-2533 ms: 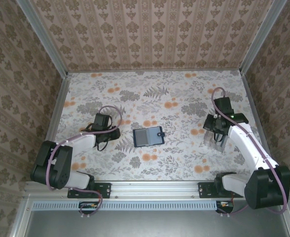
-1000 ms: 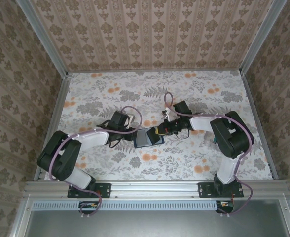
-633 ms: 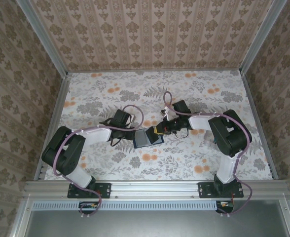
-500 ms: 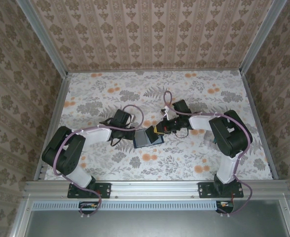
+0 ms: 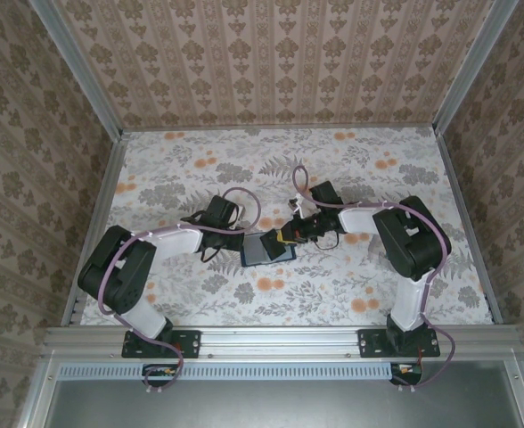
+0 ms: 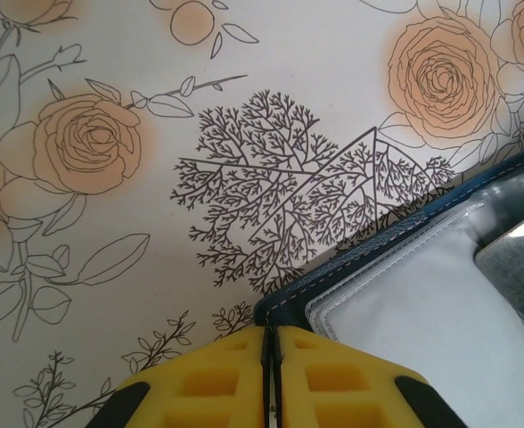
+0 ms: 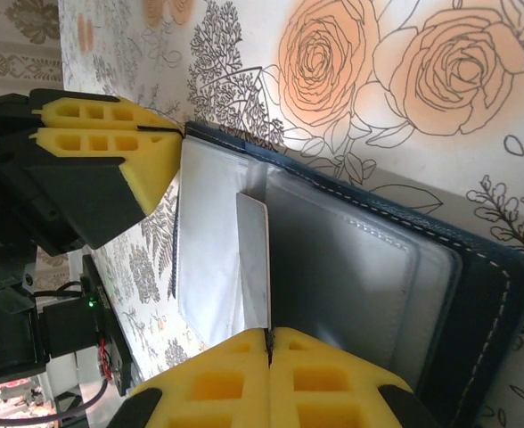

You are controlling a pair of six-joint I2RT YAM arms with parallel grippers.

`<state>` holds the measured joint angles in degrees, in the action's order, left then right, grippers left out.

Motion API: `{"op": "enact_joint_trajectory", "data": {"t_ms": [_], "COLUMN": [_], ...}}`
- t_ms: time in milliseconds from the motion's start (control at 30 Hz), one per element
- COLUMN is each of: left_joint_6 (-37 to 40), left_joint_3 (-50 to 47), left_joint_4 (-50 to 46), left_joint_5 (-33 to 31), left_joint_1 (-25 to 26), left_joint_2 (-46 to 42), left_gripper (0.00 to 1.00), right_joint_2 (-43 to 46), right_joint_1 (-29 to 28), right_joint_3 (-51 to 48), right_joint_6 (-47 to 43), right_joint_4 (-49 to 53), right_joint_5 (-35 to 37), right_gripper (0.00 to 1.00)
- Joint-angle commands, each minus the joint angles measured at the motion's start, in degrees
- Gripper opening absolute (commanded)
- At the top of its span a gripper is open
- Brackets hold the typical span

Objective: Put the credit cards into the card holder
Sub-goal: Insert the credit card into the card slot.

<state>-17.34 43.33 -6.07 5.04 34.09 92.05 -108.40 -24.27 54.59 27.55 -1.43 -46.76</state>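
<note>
The navy card holder [image 5: 264, 251] lies open mid-table with its greyish clear pockets up. My left gripper [image 5: 242, 239] is shut, its yellow tips [image 6: 269, 328] resting on the card holder's far corner. My right gripper [image 5: 284, 237] reaches in from the right. In the right wrist view it [image 7: 269, 332] is shut on a pale credit card [image 7: 255, 259] held edge-on, the card's far end at the pocket slit in the middle of the card holder [image 7: 485, 303]. The left gripper [image 7: 180, 132] touches the holder's far corner there. Other cards are out of view.
The floral tablecloth [image 5: 333, 169] is bare around the holder, with open room behind and to both sides. Patterned walls [image 5: 271, 62] close in the back and sides. A metal rail [image 5: 271, 339] carries the arm bases along the near edge.
Both arms have come in from the sides to the card holder. In the last second the right gripper has edged left with the card; the left gripper stays on the corner.
</note>
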Motion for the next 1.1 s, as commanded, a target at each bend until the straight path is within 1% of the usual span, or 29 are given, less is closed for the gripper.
{"op": "enact_joint_trajectory", "data": {"t_ms": [0, 100, 300, 567, 667, 767, 900, 1067], "left_joint_6": [-0.2, -0.4, -0.5, -0.5, -0.6, -0.6, -0.6, -0.5], "left_joint_3": [0.7, 0.5, 0.3, 0.4, 0.5, 0.5, 0.7, 0.9], "left_joint_4": [-2.4, -2.5, -2.4, -2.9, -2.5, -3.0, -2.6, -2.9], "left_joint_5": [-0.7, -1.0, -1.0, -1.2, -0.7, -1.5, -0.7, -1.1], "left_joint_1": [-0.2, -0.2, -0.2, -0.2, -0.2, -0.2, -0.2, -0.2], "left_joint_2": [1.0, 1.1, 0.6, 0.8, 0.8, 1.2, 1.3, 1.3], "left_gripper": [0.11, 0.11, 0.11, 0.12, 0.12, 0.12, 0.12, 0.12], "right_joint_2": [-0.8, -0.5, 0.9, 4.8, 4.6, 3.9, 2.8, 0.9], "right_joint_1": [-0.4, -0.5, -0.9, -0.2, -0.1, -0.2, -0.7, -2.1], "right_joint_3": [0.6, -0.5, -2.2, -5.9, -6.8, -7.5, -6.6, -3.7], "right_joint_6": [-0.8, 1.5, 4.4, 2.3, 2.7, 4.3, 4.2, 3.5], "right_joint_4": [0.5, -2.3, -4.1, -2.8, -3.6, -5.8, -5.0, -3.8], "right_joint_5": [0.5, 0.1, 1.0, 3.8, 4.0, 3.5, 3.6, 2.1], "right_gripper": [0.00, 0.00, 0.00, 0.00, 0.00, 0.00, 0.00, 0.00]}}
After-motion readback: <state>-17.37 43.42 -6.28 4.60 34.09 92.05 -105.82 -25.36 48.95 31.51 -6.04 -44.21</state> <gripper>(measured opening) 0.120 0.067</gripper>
